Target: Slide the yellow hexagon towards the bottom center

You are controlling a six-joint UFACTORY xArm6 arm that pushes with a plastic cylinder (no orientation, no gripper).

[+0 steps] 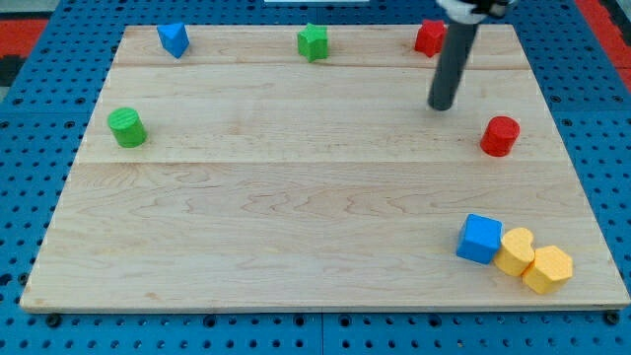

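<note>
Board (296,217): my tip (441,106) sits at 1 o'clock, a bare rod with nothing to clamp, touching no block, red cylinder (500,135) at its 4 o'clock. Yellow hexagon (548,269) lies at the board's 5 o'clock corner, touching a yellow heart-like block (515,250), blue cube (479,238) beyond. Judged unstarted: hexagon well right of bottom centre, whole push left.
</note>
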